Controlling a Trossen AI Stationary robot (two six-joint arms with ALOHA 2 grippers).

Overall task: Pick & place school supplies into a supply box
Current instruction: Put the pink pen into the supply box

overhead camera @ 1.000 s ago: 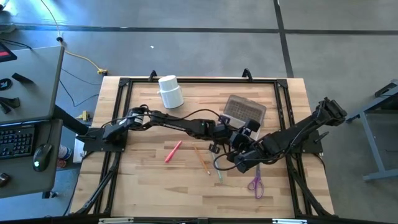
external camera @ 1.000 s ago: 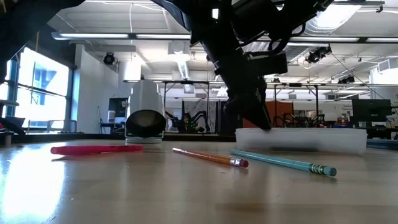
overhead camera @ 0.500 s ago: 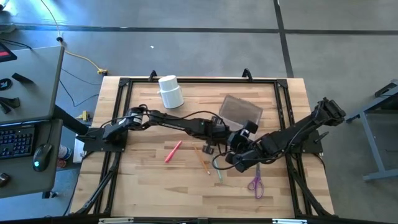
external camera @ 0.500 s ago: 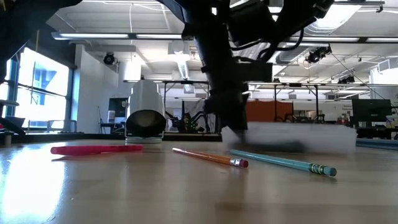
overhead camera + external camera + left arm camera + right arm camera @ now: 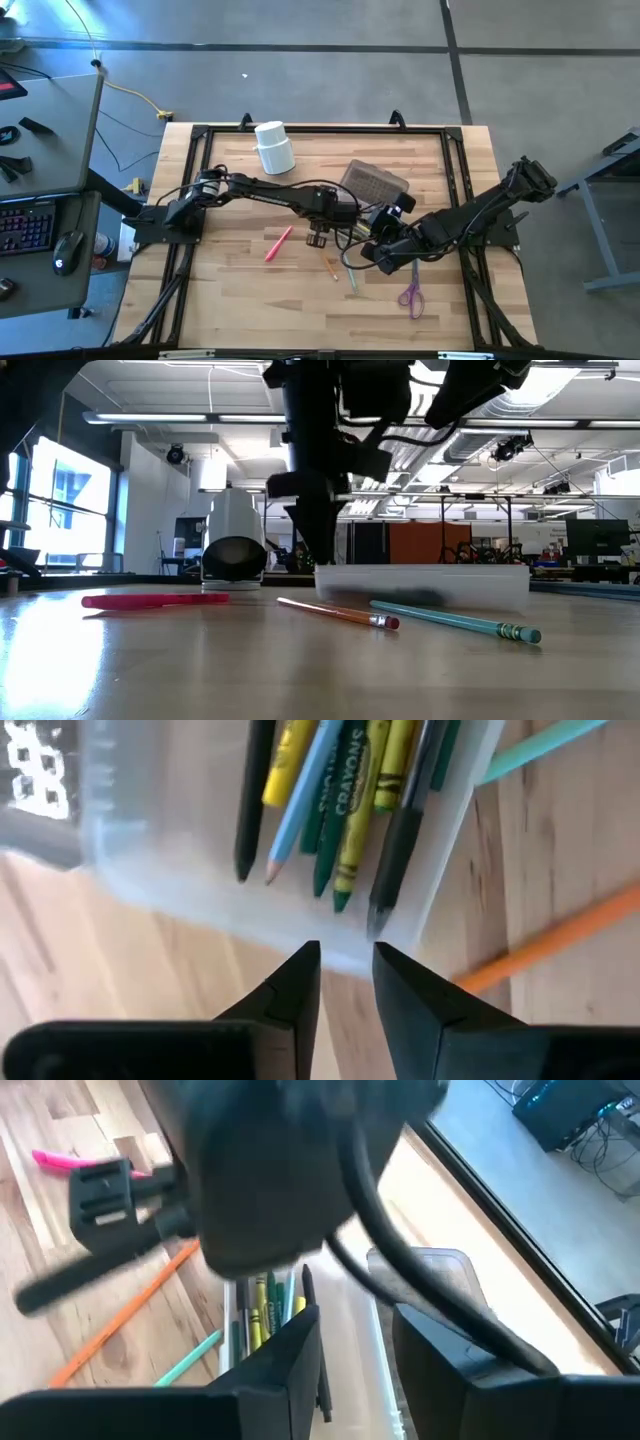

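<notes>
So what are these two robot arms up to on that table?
They are tidying school supplies into a clear supply box, which already holds crayons and pencils. The left gripper hangs at one end of the box, near its wall; the right gripper hovers just beside it. An orange pencil, a teal pencil, a pink pen and purple scissors lie loose on the table.
</notes>
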